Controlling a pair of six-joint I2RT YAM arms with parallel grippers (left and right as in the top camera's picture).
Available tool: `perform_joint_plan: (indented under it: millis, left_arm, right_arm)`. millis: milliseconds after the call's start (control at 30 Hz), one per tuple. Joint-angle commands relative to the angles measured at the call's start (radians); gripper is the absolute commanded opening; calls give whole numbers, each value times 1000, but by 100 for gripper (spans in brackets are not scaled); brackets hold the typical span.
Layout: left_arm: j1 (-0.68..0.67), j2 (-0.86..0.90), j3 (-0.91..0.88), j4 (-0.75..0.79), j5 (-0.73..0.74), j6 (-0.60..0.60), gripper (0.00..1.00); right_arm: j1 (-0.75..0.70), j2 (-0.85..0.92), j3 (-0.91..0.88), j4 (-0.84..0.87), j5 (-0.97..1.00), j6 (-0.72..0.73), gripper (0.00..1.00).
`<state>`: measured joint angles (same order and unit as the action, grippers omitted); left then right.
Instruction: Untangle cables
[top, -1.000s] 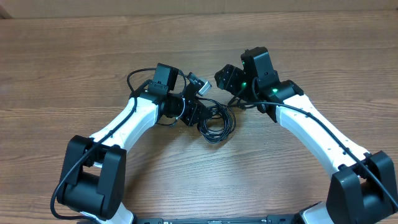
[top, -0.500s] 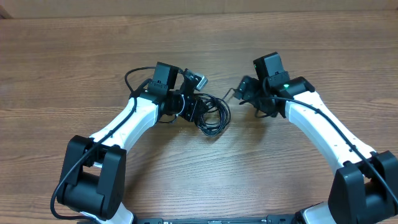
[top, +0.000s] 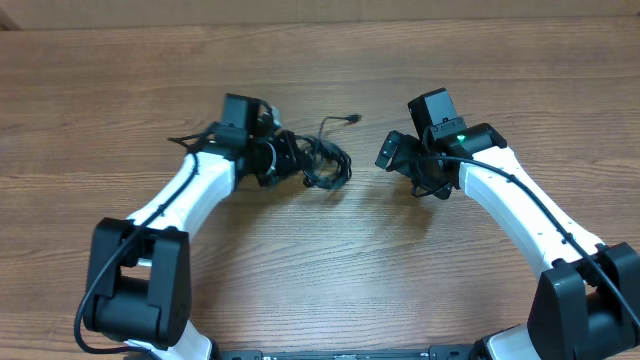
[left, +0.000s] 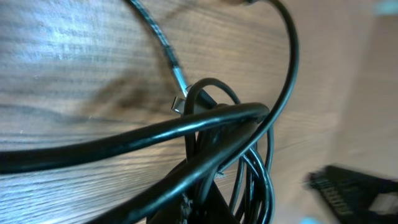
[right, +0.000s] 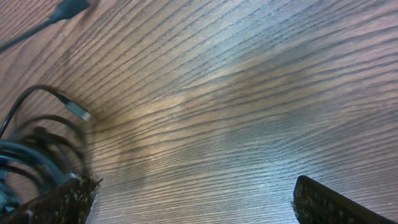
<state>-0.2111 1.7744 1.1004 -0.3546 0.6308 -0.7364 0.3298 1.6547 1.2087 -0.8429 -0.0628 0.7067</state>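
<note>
Grips the cables (top: 326, 170) as a tight bundle in the fully closed left gripper (top: 290, 160), left of centre on the table (top: 330, 270). Holds the right gripper (top: 388, 155) spread wide and empty, near the bundle but apart. Leaves bare wood between them and toward every edge.
</note>
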Motion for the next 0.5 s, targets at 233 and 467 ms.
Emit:
perform_joint_plan:
  millis: [233,467]
  left_arm:
    - [9,-22,8,-58,5,-137,4]
    - [-91,-22,-50,-60,-121,-214,5]
  right_arm:
    - [2,-18,23,1,-44,-9,100]
    - [2,-18,22,-27,-44,-9,100]
